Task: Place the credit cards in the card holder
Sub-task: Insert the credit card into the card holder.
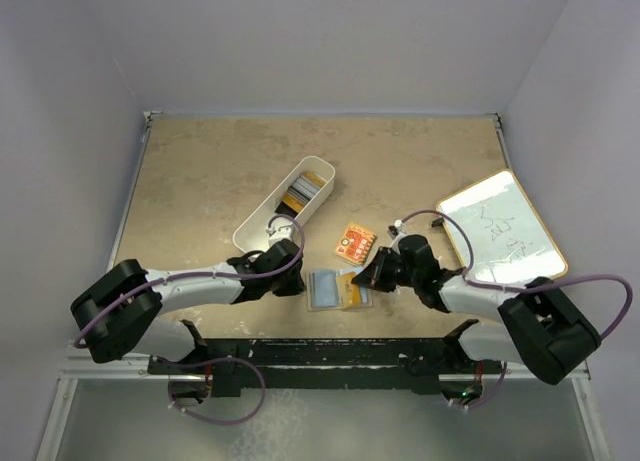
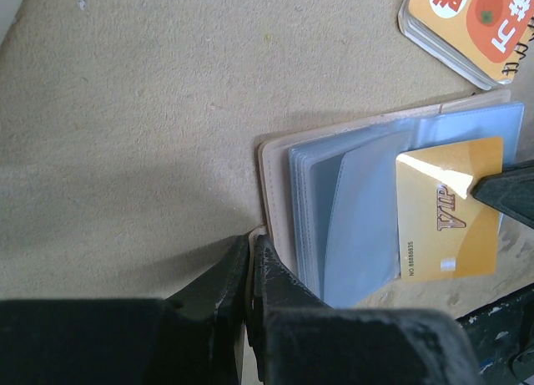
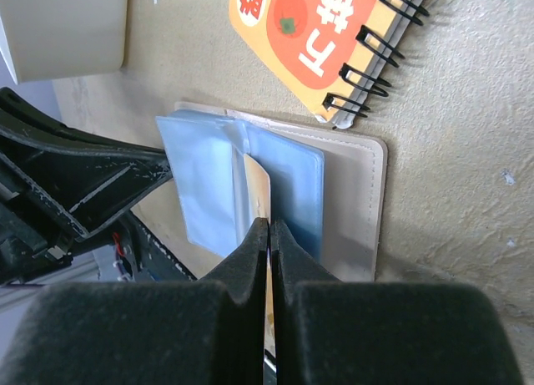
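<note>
Your R end effector is clamped on 1 gold card, which lies over the open card holder mid-worktop, long axis approx along the spine. L end effector is farther from the spine, fingers together at the holder's left edge. 1 holder; spare cards in the white bin, no. unclear.

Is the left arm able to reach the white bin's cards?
Probably yes: the white bin lies open beside the left gripper, nothing between, but that gripper is shut on the card holder.
</note>
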Motion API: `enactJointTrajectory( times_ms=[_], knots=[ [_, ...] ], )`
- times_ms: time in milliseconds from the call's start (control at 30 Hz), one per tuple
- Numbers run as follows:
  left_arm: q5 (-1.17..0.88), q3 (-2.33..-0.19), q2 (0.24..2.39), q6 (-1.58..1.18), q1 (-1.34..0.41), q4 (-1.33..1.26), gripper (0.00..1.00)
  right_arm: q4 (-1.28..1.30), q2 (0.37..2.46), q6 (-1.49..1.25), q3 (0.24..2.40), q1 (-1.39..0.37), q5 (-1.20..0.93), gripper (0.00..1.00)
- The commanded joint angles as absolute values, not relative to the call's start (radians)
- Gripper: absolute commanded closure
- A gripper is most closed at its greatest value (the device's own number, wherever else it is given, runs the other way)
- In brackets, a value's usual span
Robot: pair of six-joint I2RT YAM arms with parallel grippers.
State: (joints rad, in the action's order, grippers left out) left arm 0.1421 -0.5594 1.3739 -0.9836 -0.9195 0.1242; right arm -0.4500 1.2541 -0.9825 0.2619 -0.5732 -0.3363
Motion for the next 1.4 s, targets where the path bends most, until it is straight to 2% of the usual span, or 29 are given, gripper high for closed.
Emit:
enactJointTrajectory(
  times_ms=[0,1100,1367],
  knots=[
    [0.155,-0.534,1.375,-0.968,-0.930,0.129,1.00,-0.440,1.277,-0.946,0.279,-0.568,-0.365,1.00],
    [0.149,-0.544,1.406,-0.957,-0.930,0.117,1.00,-0.739,1.471,-1.018,0.291,-0.541,-0.555,1.00],
    [0.145,-0.552,1.375,-0.953,-0.930,0.133,1.00,-0.688,1.474,-0.991,0.305,-0.529,-0.543,1.00]
  ],
)
